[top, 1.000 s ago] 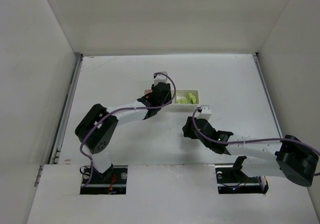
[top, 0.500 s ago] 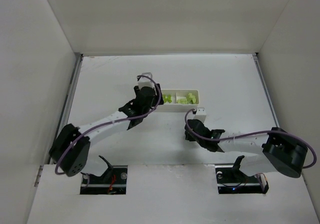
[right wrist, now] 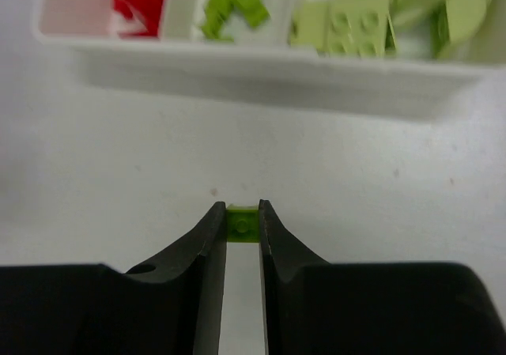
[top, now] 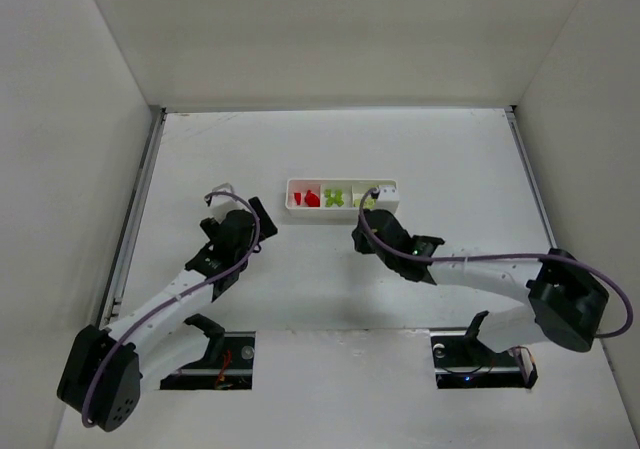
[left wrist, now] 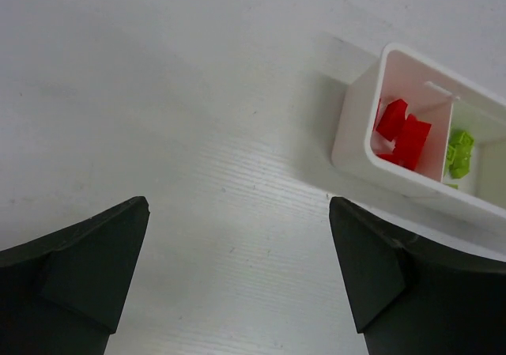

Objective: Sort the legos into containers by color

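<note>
Green lego (right wrist: pixel 242 223) pinched in right pincer (right wrist: pixel 241 210); left pincer (left wrist: pixel 239 206) gapes wide.

The left arm (top: pixel 165 304) is held low and stretched forward from its base at the near left, angled slightly towards the middle. The left gripper (top: pixel 222 209) is pointed away from the base. In the left wrist view, the left gripper (left wrist: pixel 237 213) is seen with its two dark fingers (left wrist: pixel 87 276) spread wide apart and nothing between them.

The right arm (top: pixel 480 269) is laid out low, reaching leftwards from its base at the near right. The right gripper (top: pixel 368 212) is carried at its far end. In the right wrist view, the right gripper (right wrist: pixel 241 211) is seen nearly closed, with a small light green lego (right wrist: pixel 242 222) pinched between the fingertips (right wrist: pixel 212 224).
</note>
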Robot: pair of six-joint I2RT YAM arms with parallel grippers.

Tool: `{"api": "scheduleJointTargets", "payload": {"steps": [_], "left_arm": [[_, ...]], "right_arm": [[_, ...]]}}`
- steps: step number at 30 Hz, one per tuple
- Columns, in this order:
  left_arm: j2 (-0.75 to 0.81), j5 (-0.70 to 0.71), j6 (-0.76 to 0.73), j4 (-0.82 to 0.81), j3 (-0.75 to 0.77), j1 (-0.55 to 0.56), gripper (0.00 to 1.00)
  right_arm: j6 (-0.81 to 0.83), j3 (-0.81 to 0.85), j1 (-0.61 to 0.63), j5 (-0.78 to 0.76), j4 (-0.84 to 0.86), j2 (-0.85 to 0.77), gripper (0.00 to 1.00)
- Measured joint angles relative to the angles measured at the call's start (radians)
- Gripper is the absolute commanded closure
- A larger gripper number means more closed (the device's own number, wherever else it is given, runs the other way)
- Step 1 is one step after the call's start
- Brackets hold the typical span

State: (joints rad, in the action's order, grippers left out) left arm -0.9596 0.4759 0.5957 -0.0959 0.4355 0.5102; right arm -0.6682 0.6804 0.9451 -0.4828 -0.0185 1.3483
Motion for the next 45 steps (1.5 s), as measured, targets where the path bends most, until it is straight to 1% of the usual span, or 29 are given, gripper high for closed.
{"api": "scheduleJointTargets", "payload": {"steps": [2, 7, 9, 10, 12, 14, 17, 20, 24, 25, 26, 28, 31, 36, 40, 45], "left_arm": [[0.039, 0.000, 0.018, 0.019, -0.029, 0.000, 0.00], [0.120, 0.011, 0.050, 0.055, -0.074, 0.000, 0.00], [0.134, 0.017, 0.055, 0.065, -0.084, 0.000, 0.00], [0.136, 0.019, 0.056, 0.069, -0.087, 0.000, 0.00], [0.141, 0.023, 0.060, 0.073, -0.096, 0.000, 0.00], [0.146, 0.023, 0.062, 0.080, -0.103, 0.000, 0.00], [0.148, 0.023, 0.065, 0.082, -0.109, 0.005, 0.00], [0.151, 0.023, 0.068, 0.085, -0.111, 0.007, 0.00], [0.151, 0.023, 0.072, 0.087, -0.111, 0.008, 0.00], [0.151, 0.023, 0.075, 0.087, -0.111, 0.010, 0.00], [0.151, 0.023, 0.076, 0.087, -0.111, 0.011, 0.00], [0.149, 0.022, 0.077, 0.091, -0.109, 0.011, 0.00], [0.134, 0.021, 0.084, 0.114, -0.101, 0.011, 0.00], [0.129, 0.019, 0.103, 0.171, -0.060, 0.011, 0.00], [0.133, 0.019, 0.114, 0.208, -0.024, 0.008, 0.00], [0.135, 0.018, 0.120, 0.227, -0.016, -0.002, 0.00]], "right_arm": [[0.032, 0.084, -0.026, 0.002, 0.028, 0.040, 0.81], [0.095, 0.275, -0.087, 0.011, 0.107, 0.210, 0.79], [0.111, 0.328, -0.103, 0.012, 0.117, 0.280, 0.77], [0.119, 0.353, -0.111, 0.013, 0.117, 0.314, 0.73], [0.128, 0.394, -0.123, 0.013, 0.116, 0.375, 0.60], [0.135, 0.405, -0.131, 0.013, 0.115, 0.403, 0.51], [0.144, 0.405, -0.134, 0.012, 0.110, 0.399, 0.44], [0.150, 0.399, -0.134, 0.011, 0.110, 0.360, 0.43], [0.151, 0.307, -0.133, -0.005, 0.126, 0.207, 0.37], [0.152, 0.271, -0.133, -0.014, 0.134, 0.157, 0.34], [0.152, 0.228, -0.133, -0.026, 0.142, 0.101, 0.27], [0.145, 0.134, -0.135, -0.055, 0.155, -0.015, 0.00], [0.136, -0.011, -0.141, -0.101, 0.153, -0.199, 0.00], [0.084, -0.174, -0.145, -0.170, 0.101, -0.471, 0.00], [0.037, -0.261, -0.169, -0.202, 0.031, -0.660, 0.00], [-0.018, -0.336, -0.263, -0.214, -0.040, -0.843, 0.00]]}}
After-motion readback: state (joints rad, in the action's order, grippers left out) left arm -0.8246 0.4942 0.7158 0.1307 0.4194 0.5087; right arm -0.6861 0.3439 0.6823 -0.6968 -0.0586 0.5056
